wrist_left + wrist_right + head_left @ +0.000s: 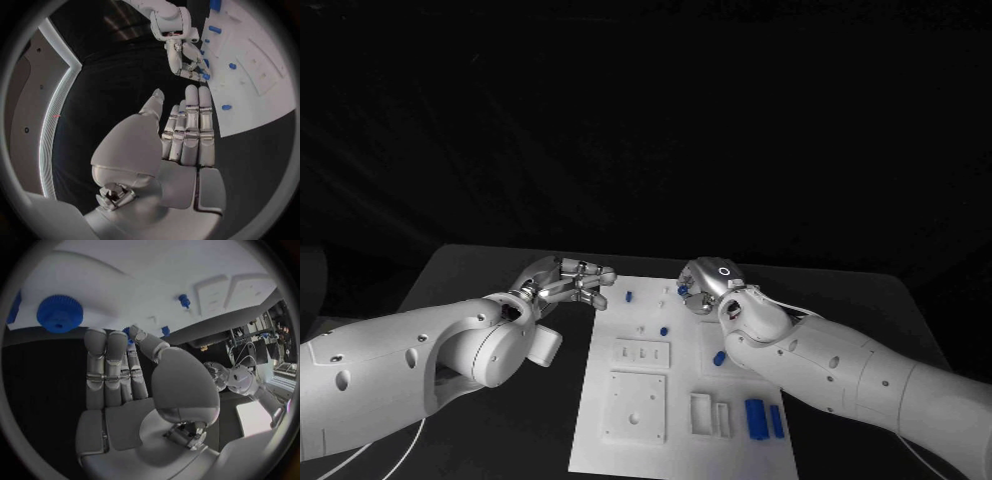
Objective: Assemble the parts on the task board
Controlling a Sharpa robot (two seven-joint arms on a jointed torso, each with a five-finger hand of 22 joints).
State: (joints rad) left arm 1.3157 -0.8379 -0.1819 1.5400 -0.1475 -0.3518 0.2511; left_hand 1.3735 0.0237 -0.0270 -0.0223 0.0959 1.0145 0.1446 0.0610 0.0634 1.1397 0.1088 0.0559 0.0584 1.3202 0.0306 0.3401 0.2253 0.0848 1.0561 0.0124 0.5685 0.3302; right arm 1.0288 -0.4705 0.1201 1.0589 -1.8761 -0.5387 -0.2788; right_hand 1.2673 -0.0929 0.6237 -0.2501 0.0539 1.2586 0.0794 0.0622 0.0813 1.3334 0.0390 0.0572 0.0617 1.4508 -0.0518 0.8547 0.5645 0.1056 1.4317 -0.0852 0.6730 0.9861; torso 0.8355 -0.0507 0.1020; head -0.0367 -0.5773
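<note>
Two hands are up at the far end of the task board (629,440), one at each far corner. The left hand (567,281) sits just off the board's far left corner, around 10 o'clock from the board's middle, fingers stretched out straight and side by side with nothing in them, thumb apart; the left wrist view shows it over black table (473,262) right beside the board's edge. The right hand (708,282) is at about 1 o'clock, fingertips over the middle of the board's far end. In the right wrist view its fingers (106,365) lie straight and together, and there's a small blue part (129,332) right at the tips, but I can't tell if it's actually pinched or just touched. Further out on the board, a ridged blue cylinder lies on its side, round end facing the hand. Down at the near end, two long blue pieces (764,418) lie side by side, long axes running 12 to 6
</note>
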